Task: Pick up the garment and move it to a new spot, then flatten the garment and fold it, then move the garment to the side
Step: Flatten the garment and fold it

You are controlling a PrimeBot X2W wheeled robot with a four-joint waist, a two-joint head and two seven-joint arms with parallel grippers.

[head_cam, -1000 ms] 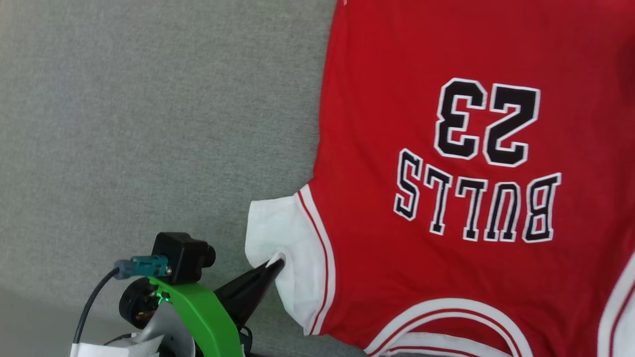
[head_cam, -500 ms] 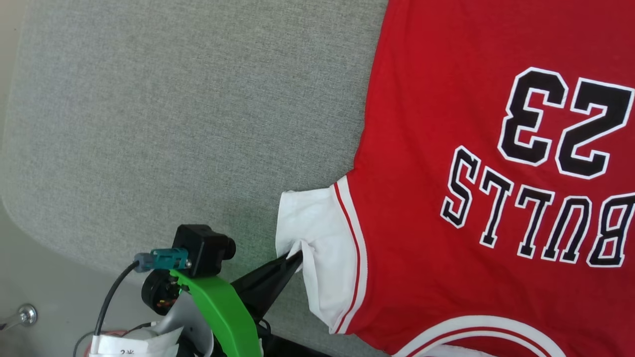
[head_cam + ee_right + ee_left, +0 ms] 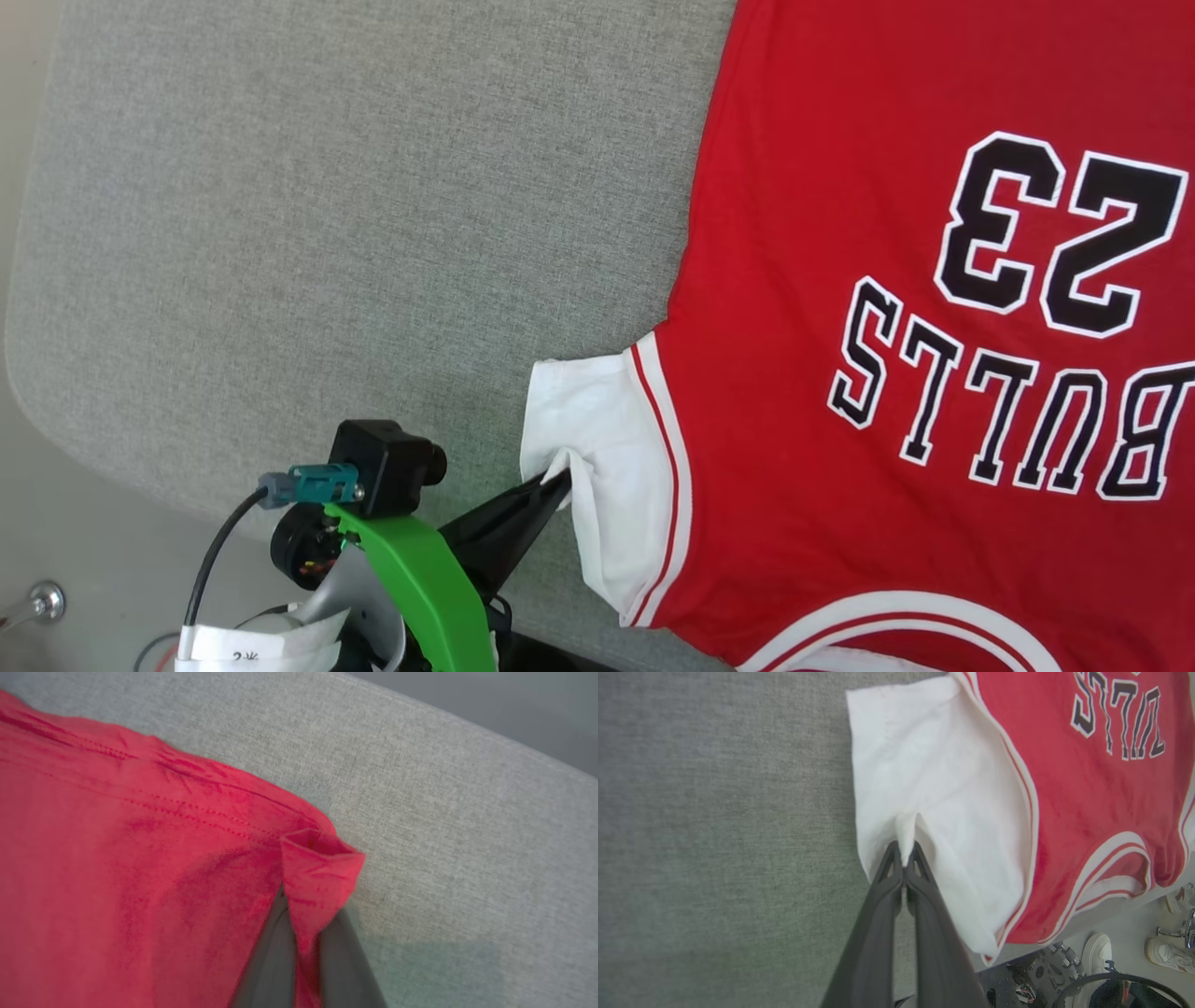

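Observation:
The garment (image 3: 840,233), a red T-shirt printed with "BULLS 23", lies flat on the grey surface with its collar toward me. My left gripper (image 3: 560,481) is shut on the near edge of its white sleeve (image 3: 607,439), pinching up a small fold. The left wrist view shows the same: my left gripper (image 3: 904,851) closed on the white sleeve (image 3: 934,765). In the right wrist view, my right gripper (image 3: 310,905) is shut on a red hem corner (image 3: 322,858) of the garment (image 3: 117,858), with cloth between the two fingers.
The grey padded surface (image 3: 327,233) stretches wide to the left of the shirt; its rounded edge runs down the left and near side, with floor beyond. Two white shoes (image 3: 1094,952) (image 3: 1169,954) stand on the floor by the near edge.
The head camera turned, so the whole picture slid to the right. My left gripper has kept its hold on the white sleeve, and the shirt lies as before.

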